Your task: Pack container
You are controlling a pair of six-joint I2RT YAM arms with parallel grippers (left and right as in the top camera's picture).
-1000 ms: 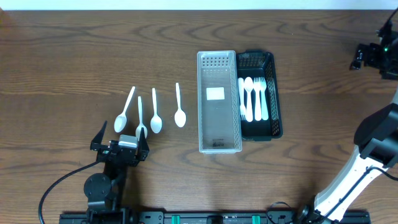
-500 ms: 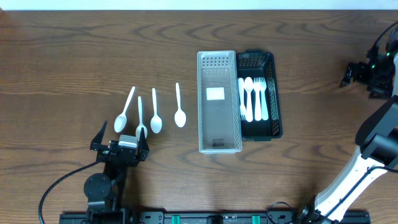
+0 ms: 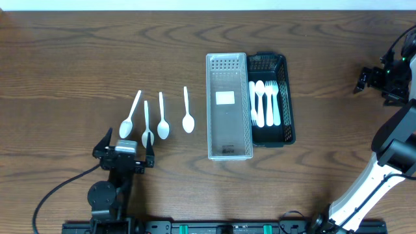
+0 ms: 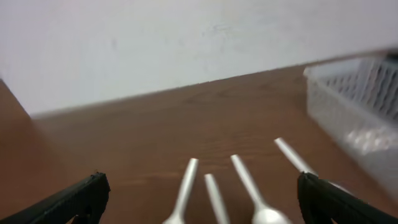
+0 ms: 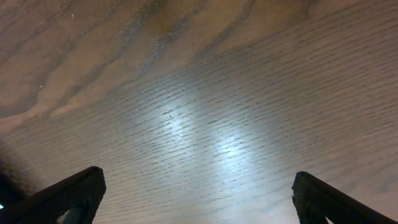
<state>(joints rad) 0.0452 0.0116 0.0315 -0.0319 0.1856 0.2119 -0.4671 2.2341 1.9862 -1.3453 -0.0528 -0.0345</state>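
Observation:
Several white plastic spoons [image 3: 162,117] lie side by side on the wood table, left of a clear empty bin [image 3: 228,107]. A black bin [image 3: 286,97] beside it holds white forks [image 3: 265,104]. My left gripper [image 3: 124,146] is open and empty, just in front of the spoons' bowls; its wrist view shows the spoon handles [image 4: 239,180] between the fingers [image 4: 199,199] and the clear bin [image 4: 360,106] at right. My right gripper [image 3: 374,78] is open and empty at the far right edge, over bare wood [image 5: 199,196].
The table's front edge with a black rail [image 3: 208,227] lies close behind my left arm. A white wall [image 4: 186,43] rises beyond the table's far edge.
My right gripper moved left and slightly toward the front. My left gripper turned slightly in place near the spoons. The spoons and bins stayed put.

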